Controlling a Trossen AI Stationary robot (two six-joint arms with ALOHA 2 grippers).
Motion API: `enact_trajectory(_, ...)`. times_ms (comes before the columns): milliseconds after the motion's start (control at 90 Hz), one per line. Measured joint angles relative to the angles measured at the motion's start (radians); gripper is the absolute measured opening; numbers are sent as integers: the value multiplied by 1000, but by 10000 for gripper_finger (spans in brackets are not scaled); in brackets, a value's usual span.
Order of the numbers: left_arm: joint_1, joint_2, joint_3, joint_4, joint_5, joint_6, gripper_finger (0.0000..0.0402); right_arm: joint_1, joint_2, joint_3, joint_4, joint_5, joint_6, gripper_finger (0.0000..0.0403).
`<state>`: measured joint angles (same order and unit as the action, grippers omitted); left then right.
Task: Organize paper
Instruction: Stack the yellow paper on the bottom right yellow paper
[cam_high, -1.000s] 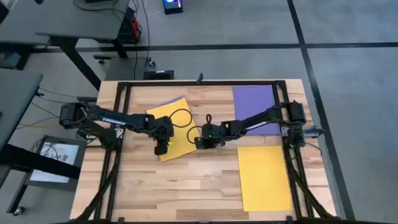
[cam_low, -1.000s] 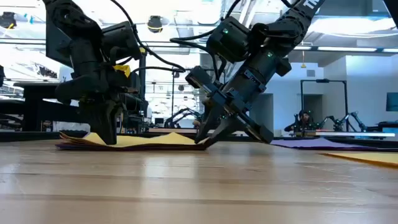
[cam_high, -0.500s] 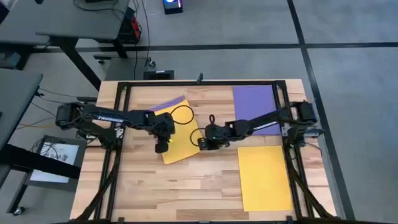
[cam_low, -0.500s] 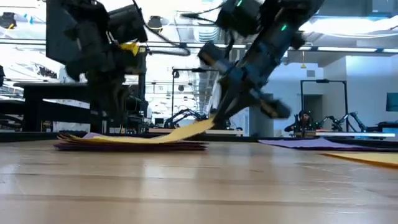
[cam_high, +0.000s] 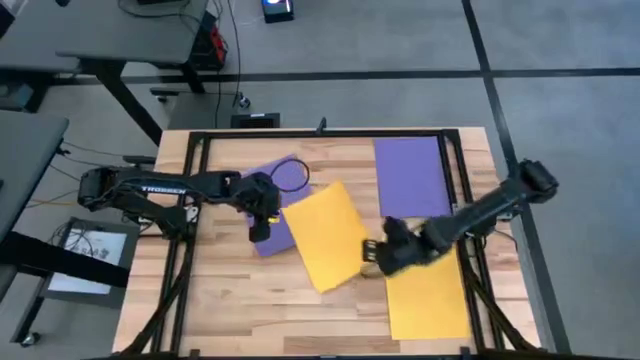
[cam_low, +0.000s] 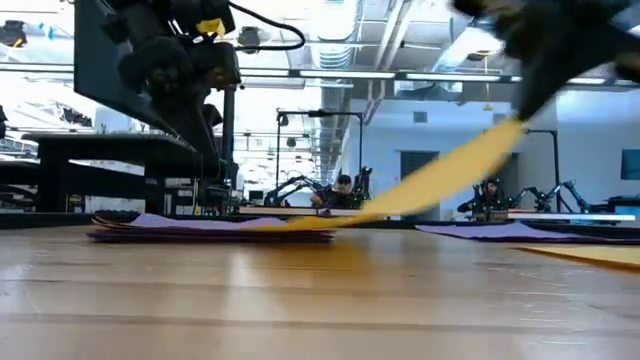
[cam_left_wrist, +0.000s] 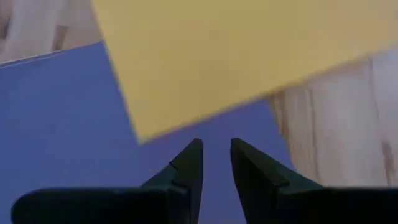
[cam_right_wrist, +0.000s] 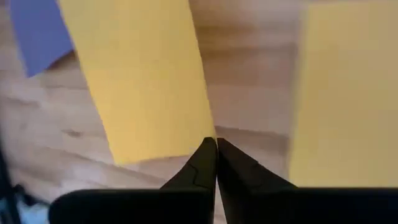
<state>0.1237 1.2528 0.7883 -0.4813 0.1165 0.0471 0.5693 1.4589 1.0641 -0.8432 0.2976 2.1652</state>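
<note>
Two arms are over the pale wooden table (cam_high: 230, 310), and the right one has the busy job. The right gripper (cam_high: 372, 254) is raised well above the table, right of the middle, its fingers (cam_right_wrist: 205, 163) pinched together on the corner of a yellow sheet (cam_high: 325, 235). From table height that sheet (cam_low: 440, 180) slopes up from the wood toward the gripper, one end lifted, the other trailing down onto the stack at the left side. Seen from above, it lies at a slant between the two arms, its far corner overlapping a purple sheet (cam_high: 272, 205).

That purple sheet lies on the left half of the table under the left gripper (cam_high: 260, 224), which hangs just above it. Its fingers (cam_left_wrist: 189, 165) are a little apart with nothing between them, the purple paper (cam_left_wrist: 62, 124) beneath them and the yellow edge (cam_left_wrist: 236, 56) just ahead.

Just beside the right gripper, along the table's right side, a second yellow sheet (cam_high: 425, 288) lies flat. Another purple sheet (cam_high: 410, 172) lies flat at the back right corner, close to the black frame (cam_high: 320, 135).
</note>
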Motion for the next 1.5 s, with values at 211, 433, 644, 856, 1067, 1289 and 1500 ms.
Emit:
enact_trajectory(211, -32, 8, 0, 84, 35, -4, 65, 140, 7, 0, -44, -10, 63, 0)
enact_trajectory(433, -100, 25, 0, 244, 63, -75, 65, 175, 8, 0, -94, 0, 63, 0)
enact_trajectory(644, -198, 151, 4, 397, 38, -201, 65, 223, 8, 0, -83, -1, 62, 0)
enact_trajectory(856, -301, 385, 102, 403, 5, -261, 65, 251, 8, 0, -88, -3, 62, 0)
enact_trajectory(1067, -360, 623, 294, 395, -54, -343, 65, 265, 8, 0, -85, -7, 55, 0)
enact_trajectory(1289, -357, 795, 504, 257, -132, -332, 65, 310, 8, 0, -56, -13, 53, 0)
enact_trajectory(1500, -344, 907, 693, 100, -143, -237, 65, 339, 9, 0, -22, -15, 53, 0)
